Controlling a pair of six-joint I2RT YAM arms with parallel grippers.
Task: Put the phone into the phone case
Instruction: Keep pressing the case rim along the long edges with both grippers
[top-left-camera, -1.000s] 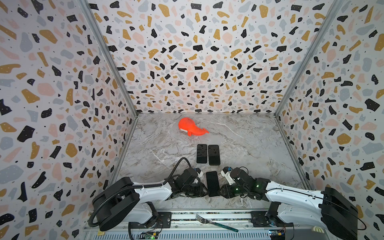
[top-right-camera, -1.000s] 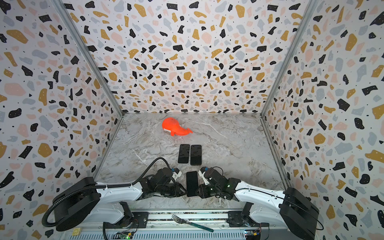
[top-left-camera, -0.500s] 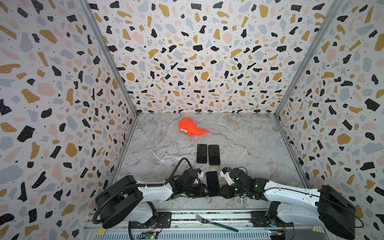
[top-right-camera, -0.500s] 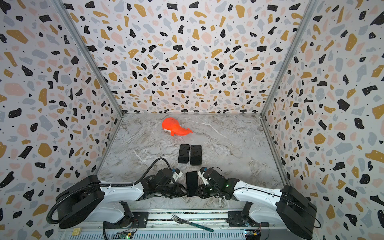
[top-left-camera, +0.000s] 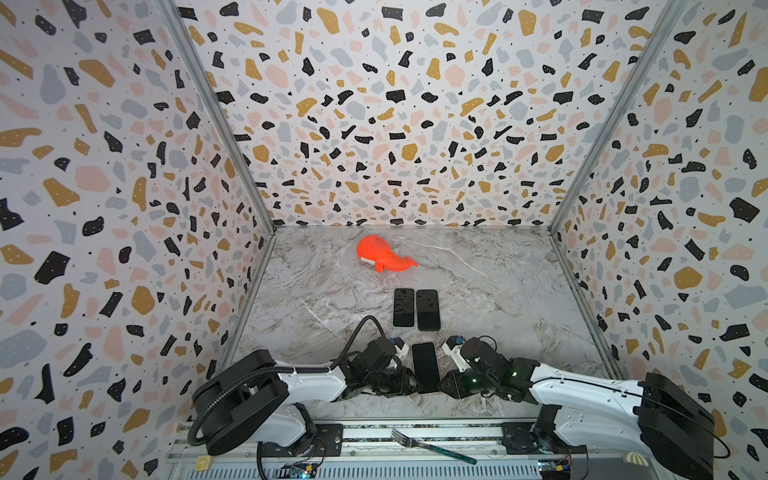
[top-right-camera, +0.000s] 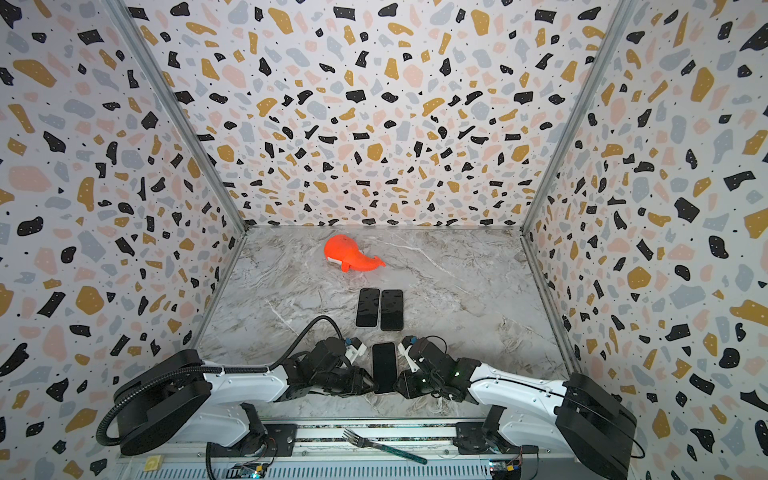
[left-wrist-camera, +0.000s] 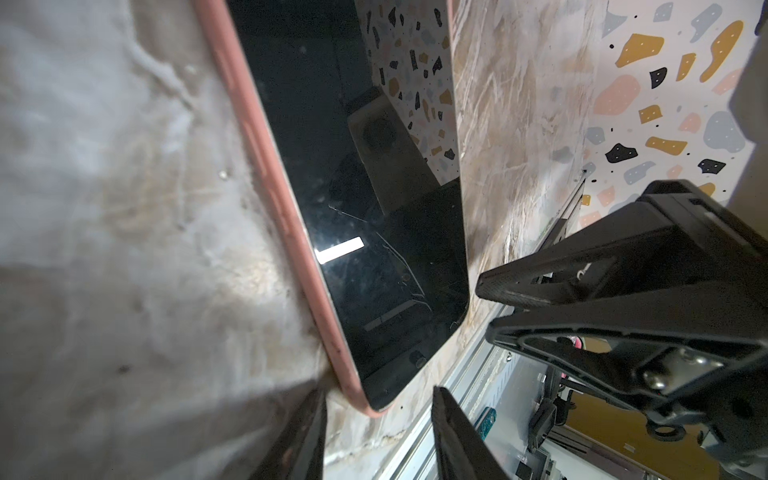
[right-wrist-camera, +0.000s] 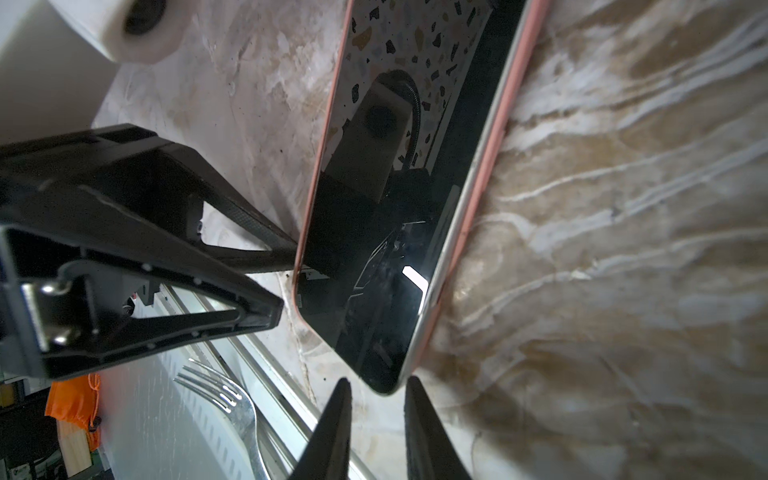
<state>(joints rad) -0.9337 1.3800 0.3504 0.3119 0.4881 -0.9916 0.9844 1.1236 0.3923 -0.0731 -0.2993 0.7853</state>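
Note:
A black-screened phone (top-left-camera: 425, 368) (top-right-camera: 384, 368) lies flat at the front middle of the marble floor, inside a pink phone case (left-wrist-camera: 291, 232) (right-wrist-camera: 494, 137). Along the side by my right gripper, the phone's (right-wrist-camera: 374, 249) silver edge shows above the pink rim. My left gripper (top-left-camera: 406, 384) (left-wrist-camera: 379, 390) is open, its fingers either side of the case's near corner. My right gripper (top-left-camera: 446, 384) (right-wrist-camera: 378, 380) is open by a narrow gap, with the phone's other near corner just past its tips. One left finger (right-wrist-camera: 286, 249) touches the case's edge.
Two more dark phones (top-left-camera: 404, 307) (top-left-camera: 428, 309) lie side by side behind the cased one. An orange whale toy (top-left-camera: 380, 259) sits further back. A fork (top-left-camera: 432, 446) rests on the front rail. Terrazzo walls close in three sides.
Hardly anything has moved. Both grippers remain at the near end of the phone, which lies in the same place.

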